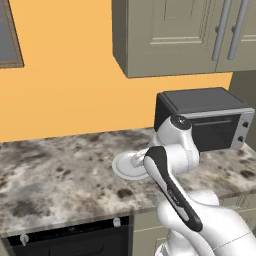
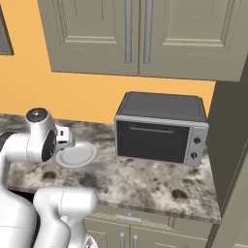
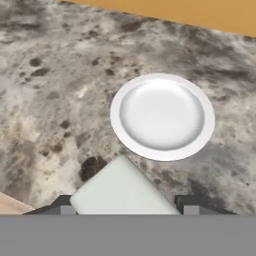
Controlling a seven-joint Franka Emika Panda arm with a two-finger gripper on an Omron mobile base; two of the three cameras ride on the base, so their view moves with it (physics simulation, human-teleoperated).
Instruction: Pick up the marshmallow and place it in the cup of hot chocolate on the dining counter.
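Hand view looks down past the tool, whose two dark fingertips sit either side of the marshmallow, a pale block clamped between them and held above the speckled stone counter. Just beyond the block lies the round grey-white plate (bare in its dish), flat on the counter near the orange wall. From the right base view the plate lies beside the arm's wrist, with a dark toaster oven well apart to its right under beige wall cabinets.
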